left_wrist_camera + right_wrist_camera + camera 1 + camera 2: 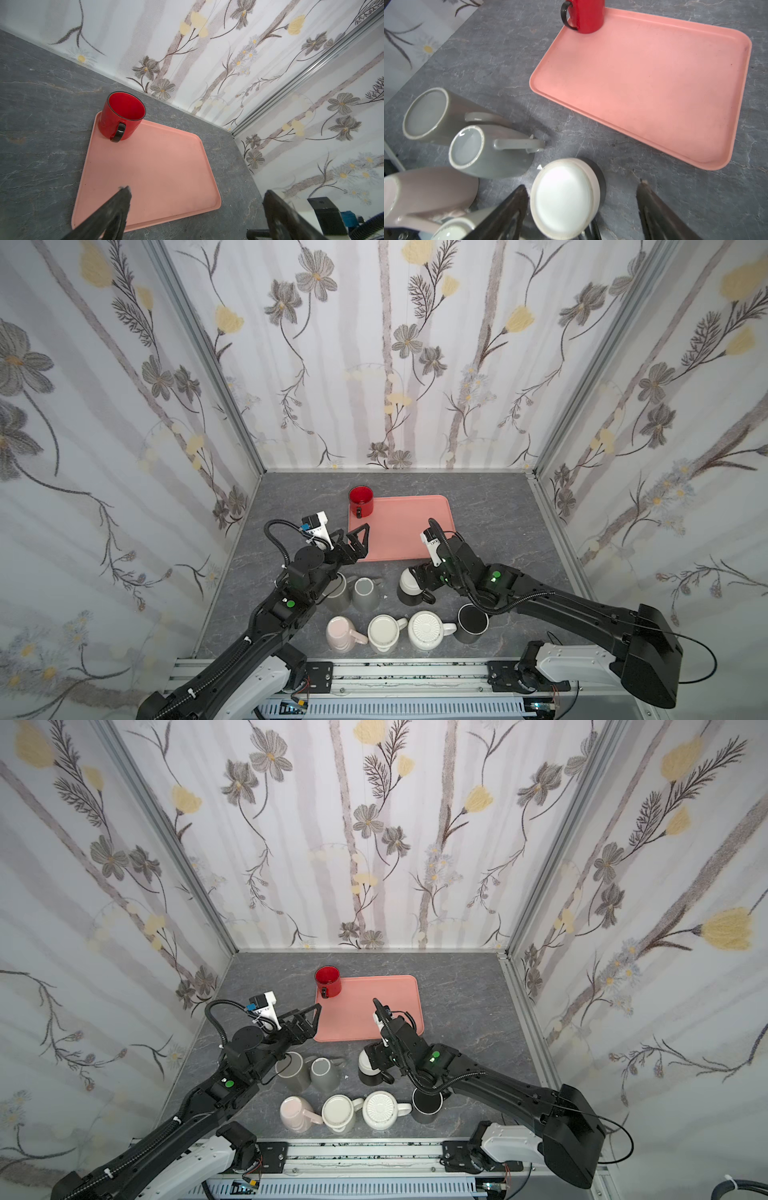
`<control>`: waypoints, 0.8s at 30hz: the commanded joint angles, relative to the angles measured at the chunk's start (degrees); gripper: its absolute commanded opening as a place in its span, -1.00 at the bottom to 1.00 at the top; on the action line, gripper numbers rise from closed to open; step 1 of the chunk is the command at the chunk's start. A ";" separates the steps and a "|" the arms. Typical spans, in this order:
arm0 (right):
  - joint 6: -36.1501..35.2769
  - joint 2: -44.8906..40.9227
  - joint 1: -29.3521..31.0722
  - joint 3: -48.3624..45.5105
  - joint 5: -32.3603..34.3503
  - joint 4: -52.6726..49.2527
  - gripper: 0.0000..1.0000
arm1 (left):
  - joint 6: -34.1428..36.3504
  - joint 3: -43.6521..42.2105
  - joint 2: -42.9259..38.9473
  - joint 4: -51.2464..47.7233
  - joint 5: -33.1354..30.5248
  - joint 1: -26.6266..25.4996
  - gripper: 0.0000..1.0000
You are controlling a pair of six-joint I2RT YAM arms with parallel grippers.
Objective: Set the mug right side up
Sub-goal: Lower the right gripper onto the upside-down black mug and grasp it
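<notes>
Nearest the rail, a row of four mugs is seen on the grey table (490, 506): a pink mug (340, 632), a cream mug (383, 632), a white mug (424, 630) with its ribbed base turned up, and a black mug (471, 624) partly covered by the right arm.

Just behind them, a larger grey mug (427, 112) and a smaller grey mug (471, 149) are stood base up, close side by side, with their handles pointed toward the tray. In the same row, to their right, the dark mug (564, 197) is found. It is upside down on the table, white base up, just short of the tray's near edge.

The right gripper (582, 184) is held at it with the jaws spread. One finger (510, 207) looks close to the mug's side, though contact cannot be told. The other finger (658, 207) is kept clear, with bare table seen between it and the mug, so no grip is shown.

Farther on, the pink tray (395, 526) is laid flat. The left gripper (354, 529) is held above its near left corner, jaws spread wide with nothing between them. Markings on the white wrist camera housing (320, 526) are too small to be read.

At the tray's far left corner, a red mug (360, 499) is stood upright, its black handle turned toward the near side. Floral wallpaper (374, 364) is seen behind.
</notes>
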 commanded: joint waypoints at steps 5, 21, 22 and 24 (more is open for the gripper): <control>-1.51 -2.91 0.07 -2.40 -5.01 -12.92 0.26 | 0.19 -1.10 0.63 2.88 -0.73 0.04 1.00; -3.83 8.07 0.27 -1.79 -6.63 -10.33 -0.06 | 1.33 -1.46 -1.75 0.16 -2.86 0.08 1.00; -3.83 8.49 0.27 -1.85 -6.60 -10.03 -0.08 | 1.20 -1.45 -1.90 0.27 -2.88 0.13 1.00; -3.97 9.31 0.44 -2.06 -6.55 -9.07 -0.12 | 1.07 -1.54 -1.70 0.53 -2.95 0.15 1.00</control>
